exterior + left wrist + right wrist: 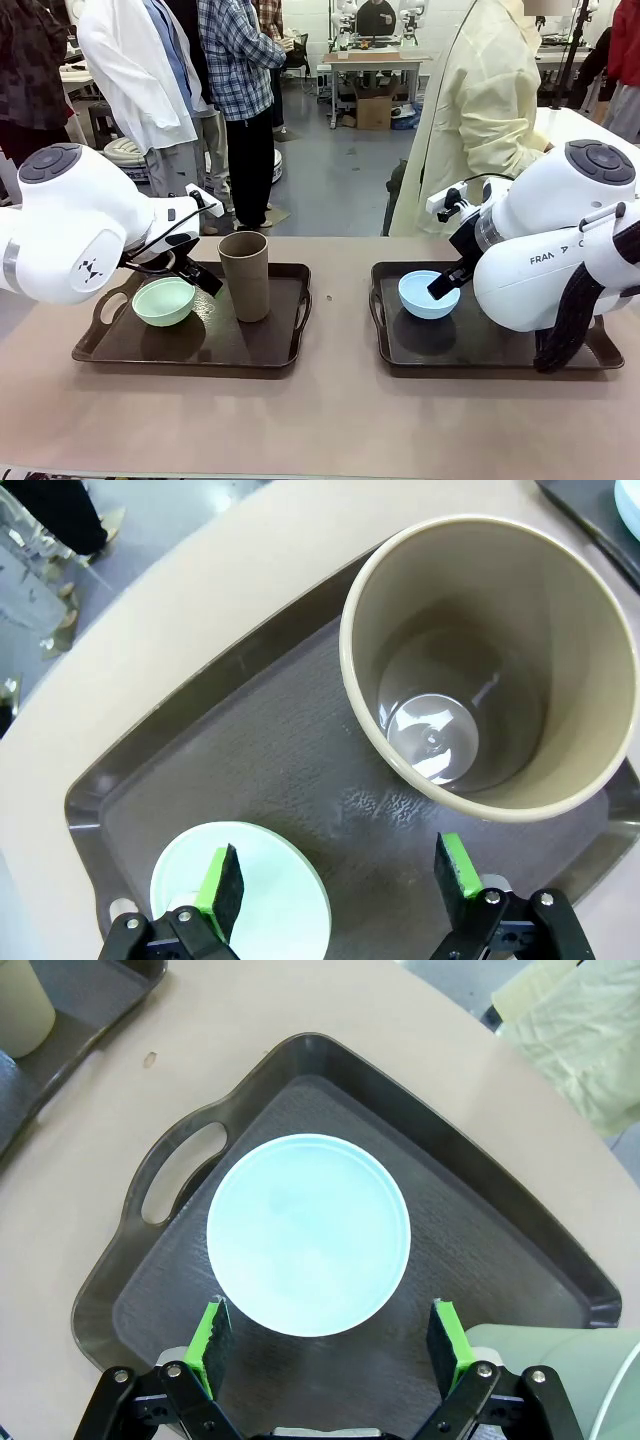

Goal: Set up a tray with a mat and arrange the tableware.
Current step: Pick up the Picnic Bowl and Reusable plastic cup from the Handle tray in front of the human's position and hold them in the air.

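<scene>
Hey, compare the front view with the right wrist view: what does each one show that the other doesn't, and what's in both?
Front view, not the wrist's: the mint green bowl on the left tray. Right wrist view, not the front's: the pale green tumbler close beside the open right gripper, whose green pads stand either side of the bowl's near edge. Both: the light blue bowl sitting on the right tray.

Lab setting: white coat, yellow gown, workbench, grey floor.
</scene>
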You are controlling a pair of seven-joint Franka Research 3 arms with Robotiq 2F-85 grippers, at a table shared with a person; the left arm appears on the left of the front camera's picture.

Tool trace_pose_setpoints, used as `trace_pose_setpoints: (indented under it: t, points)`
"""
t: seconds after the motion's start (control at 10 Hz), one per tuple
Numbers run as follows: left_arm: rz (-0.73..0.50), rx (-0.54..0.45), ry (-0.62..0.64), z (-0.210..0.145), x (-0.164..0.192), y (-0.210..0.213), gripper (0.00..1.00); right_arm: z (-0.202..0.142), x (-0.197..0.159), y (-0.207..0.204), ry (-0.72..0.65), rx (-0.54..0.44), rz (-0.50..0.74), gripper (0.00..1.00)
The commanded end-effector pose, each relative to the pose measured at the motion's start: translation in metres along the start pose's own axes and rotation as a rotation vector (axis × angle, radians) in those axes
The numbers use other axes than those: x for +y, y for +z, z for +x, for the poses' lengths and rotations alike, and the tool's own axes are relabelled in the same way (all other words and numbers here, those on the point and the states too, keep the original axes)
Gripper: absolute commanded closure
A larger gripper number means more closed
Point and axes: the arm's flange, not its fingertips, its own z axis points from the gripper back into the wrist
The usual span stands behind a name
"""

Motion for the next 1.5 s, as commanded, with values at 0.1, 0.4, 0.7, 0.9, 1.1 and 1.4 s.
trace_pose_setpoints:
  t: [0.1, 0.4, 0.7, 0.9, 1.1, 1.4]
  points:
    - [0.068, 0.021, -0.014, -0.002, -0.010, 0.029, 0.00, 0.011, 0.012, 0.032, -0.117, 0.169, -0.113, 0.00]
    - [0.126, 0.161, 0.108, 0.001, -0.023, 0.109, 0.00, 0.018, 0.038, 0.117, -0.214, 0.308, -0.115, 0.00]
    - [-0.107, 0.289, 0.180, 0.008, -0.023, 0.161, 0.00, -0.004, 0.038, 0.185, -0.345, 0.326, -0.075, 0.00]
    - [-0.190, 0.222, 0.291, 0.008, -0.011, 0.176, 0.00, -0.027, 0.011, 0.192, -0.439, 0.343, 0.016, 0.00]
    - [-0.201, 0.192, 0.332, 0.007, 0.000, 0.178, 0.00, -0.033, 0.001, 0.181, -0.448, 0.346, 0.085, 0.00]
    - [-0.508, 0.041, 0.442, 0.003, 0.052, 0.173, 0.00, -0.056, -0.046, 0.182, -0.554, 0.170, 0.277, 0.00]
